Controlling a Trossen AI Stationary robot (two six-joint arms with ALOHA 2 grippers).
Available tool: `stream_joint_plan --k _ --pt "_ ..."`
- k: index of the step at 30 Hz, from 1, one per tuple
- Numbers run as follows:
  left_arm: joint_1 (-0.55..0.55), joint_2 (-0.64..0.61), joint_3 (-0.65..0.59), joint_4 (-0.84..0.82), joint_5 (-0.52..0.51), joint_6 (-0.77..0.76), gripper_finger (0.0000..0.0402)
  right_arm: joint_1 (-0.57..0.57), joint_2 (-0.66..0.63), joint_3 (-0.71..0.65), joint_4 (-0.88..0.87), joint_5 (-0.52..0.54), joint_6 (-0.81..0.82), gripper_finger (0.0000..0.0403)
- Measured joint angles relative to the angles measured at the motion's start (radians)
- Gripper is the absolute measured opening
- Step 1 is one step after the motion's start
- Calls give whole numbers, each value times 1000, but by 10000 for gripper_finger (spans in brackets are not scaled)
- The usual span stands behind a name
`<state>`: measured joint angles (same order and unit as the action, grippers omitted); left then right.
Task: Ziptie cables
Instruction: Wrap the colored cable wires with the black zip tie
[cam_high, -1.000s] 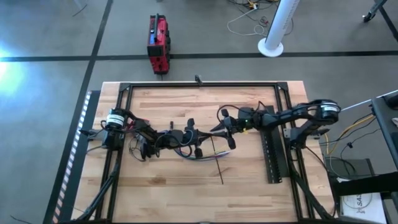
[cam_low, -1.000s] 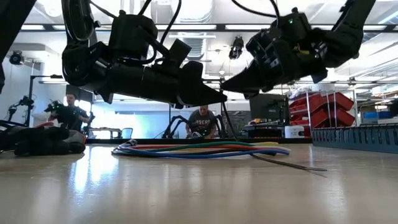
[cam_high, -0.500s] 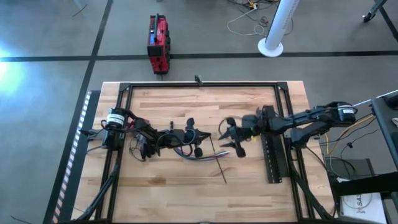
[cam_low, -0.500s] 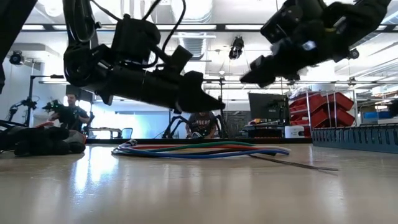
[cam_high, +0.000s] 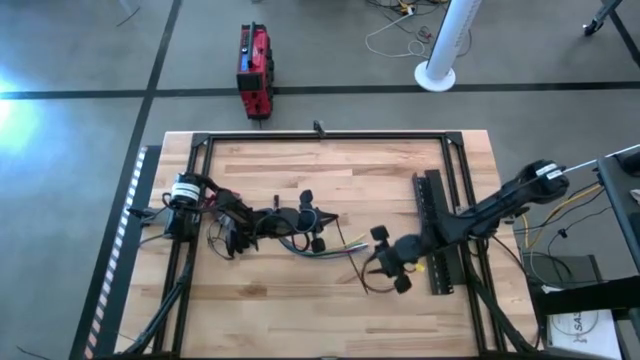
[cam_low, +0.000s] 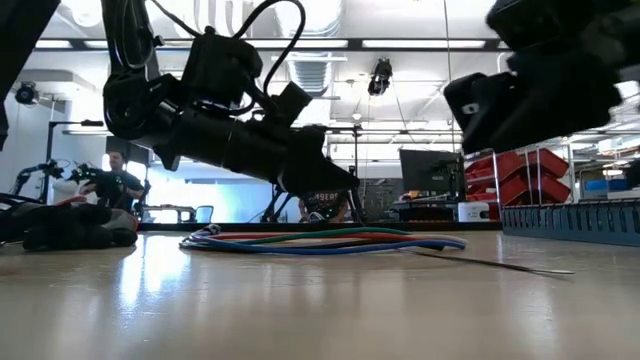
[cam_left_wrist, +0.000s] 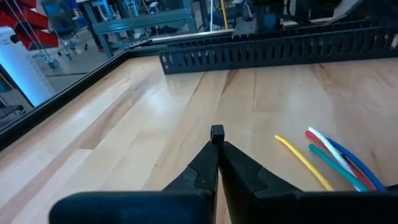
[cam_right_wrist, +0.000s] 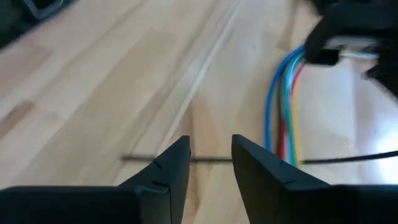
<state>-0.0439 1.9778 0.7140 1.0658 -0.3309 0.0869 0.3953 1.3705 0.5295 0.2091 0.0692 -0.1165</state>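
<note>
Desk (cam_high: 300, 310), pale wood planks w/ black frame round the edge, is carrying all items; red case (cam_high: 254, 70) and white post base (cam_high: 437, 72) are sitting on the floor beyond it. Long black perforated bar (cam_high: 437, 235) is lying along the desk's right side. Left arm is reaching in from desk's left edge, its left claw (cam_high: 312, 222) sitting over the desk centre, directly above the cables; left wrist view is showing its fingers (cam_left_wrist: 219, 163) pressed together, the ziptie's black head pinched at the tips. Right arm is coming in diagonally from the right, crossing the bar; right claw (cam_high: 385, 267) is hanging over the desk nearer the front edge, between cables and bar. Right wrist view is showing its fingers (cam_right_wrist: 173, 163) spread apart w/ a gap, holding nothing, the ziptie's tail lying flat on the wood just beyond the tips, crossing under the wire ends. Cables (cam_high: 320, 246), blue, green, yellow and red wires in a shallow curve, are resting flat on the desk at centre, loose ends pointing toward the right claw. In the low view the cables (cam_low: 330, 240) are lying on the surface beneath the left claw (cam_low: 335, 180), ziptie (cam_low: 500, 264) trailing off to their right. A person (cam_low: 115, 185) is visible in the room behind.
</note>
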Motion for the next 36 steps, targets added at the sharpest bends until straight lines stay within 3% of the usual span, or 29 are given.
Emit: stream_joint_plan --k 5,14,21,29,36 --pt "7 0 53 -84 0 17 0 27 85 8 3 22 -6 98" --pt "7 0 173 -385 1 17 0 52 301 109 5 92 -112 87" --pt "7 0 174 -394 1 17 0 86 394 229 -13 89 -145 87" --pt "7 0 167 -394 1 18 0 85 417 265 -91 76 -25 104" --pt "6 0 167 -396 1 20 0 89 374 262 -144 62 -188 125"
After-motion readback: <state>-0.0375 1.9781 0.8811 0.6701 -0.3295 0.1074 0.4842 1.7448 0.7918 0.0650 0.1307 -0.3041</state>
